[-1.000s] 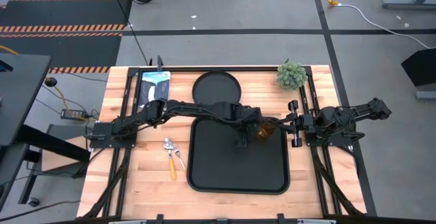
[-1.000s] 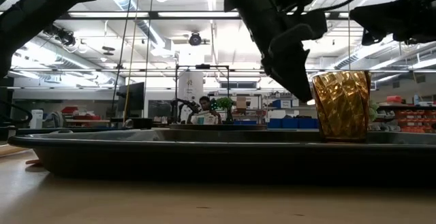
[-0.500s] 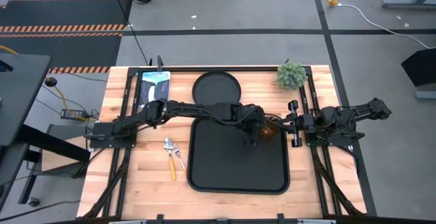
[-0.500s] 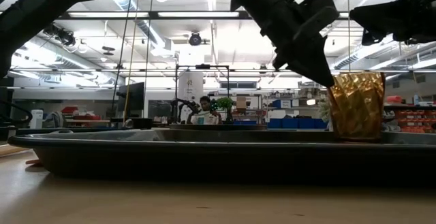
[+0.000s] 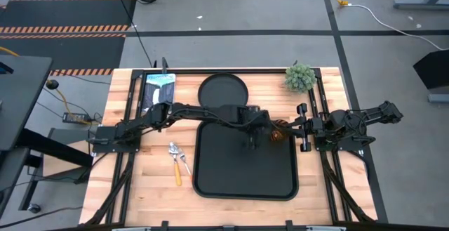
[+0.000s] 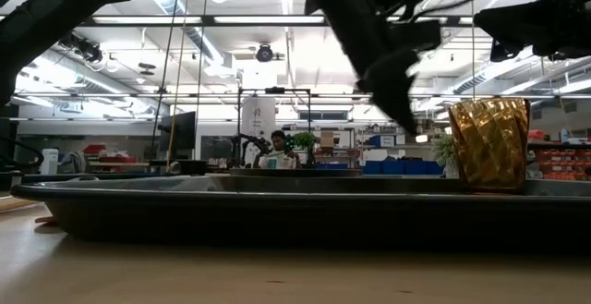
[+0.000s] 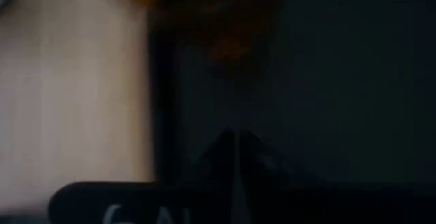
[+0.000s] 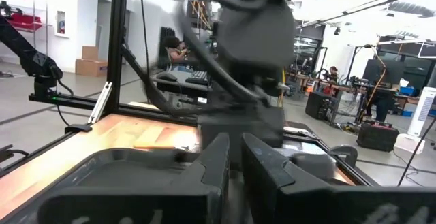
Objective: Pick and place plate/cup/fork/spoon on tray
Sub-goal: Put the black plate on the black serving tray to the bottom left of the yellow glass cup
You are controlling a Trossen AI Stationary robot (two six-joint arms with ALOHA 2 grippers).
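Observation:
The amber cup [image 5: 276, 134] stands upright on the black tray [image 5: 245, 182], in its far right part; it also shows in the low view [image 6: 489, 143]. My left gripper [image 5: 251, 144] is shut and empty above the tray, a little to the left of the cup, its fingers pointing down [image 6: 404, 119]. The round black plate [image 5: 223, 90] lies flat on the table beyond the tray. The fork and spoon [image 5: 179, 162] lie on the table left of the tray. My right gripper [image 5: 303, 129] waits shut at the tray's right edge.
A small green potted plant [image 5: 300, 77] stands at the table's far right. A blue and white package [image 5: 158, 90] lies at the far left. Bare wood shows on the near left, around the cutlery.
My left gripper went toward the table's right edge against the cup and slid it a little to the right on the tray, the cup tipping briefly. The gripper has since drawn back to the left, clear of the cup, which stands upright again.

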